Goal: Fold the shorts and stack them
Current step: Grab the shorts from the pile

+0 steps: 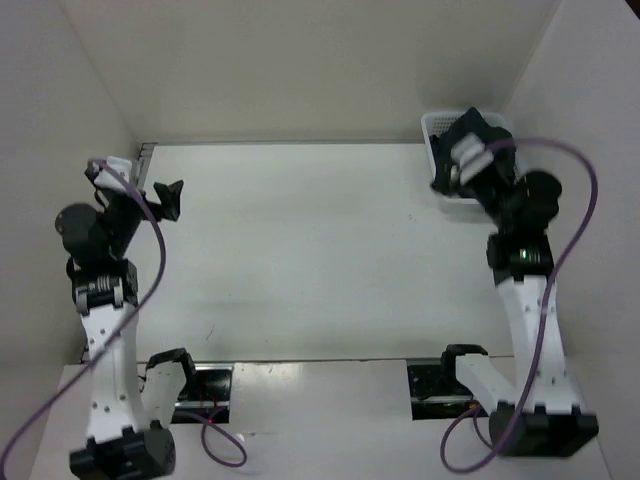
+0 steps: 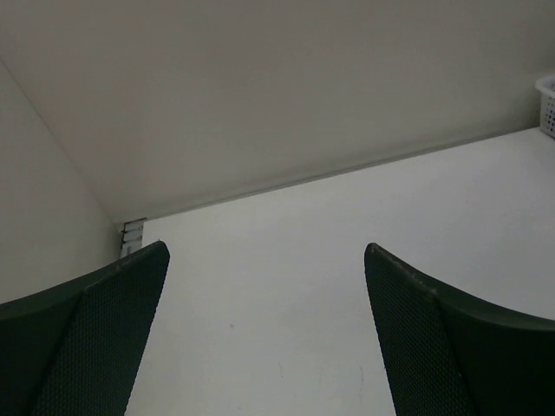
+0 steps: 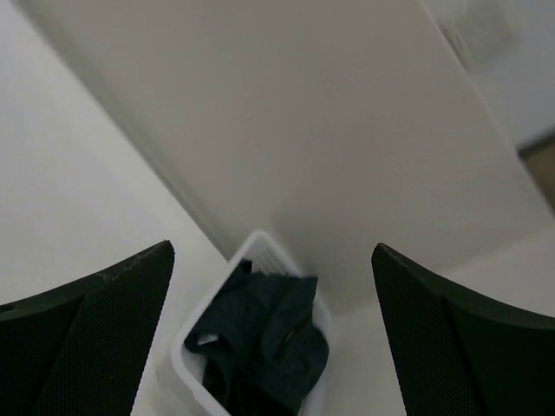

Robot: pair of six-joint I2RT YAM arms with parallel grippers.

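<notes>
At far right, shorts (image 3: 264, 338) lie bunched in the basket (image 3: 198, 316) — nothing folded yet. Left gripper (image 2: 264, 251) and right gripper (image 3: 271, 247) gape wide, empty.

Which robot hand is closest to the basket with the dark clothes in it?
The right gripper. It hangs open right by the white basket with the dark shorts crumpled inside; the left gripper is over the table, far from it.

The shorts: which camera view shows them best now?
Right wrist view: the shorts lie crumpled inside the white basket, seen from above. In the top view the right gripper hides part of the basket. The left wrist view shows only the basket's edge, no shorts.
</notes>
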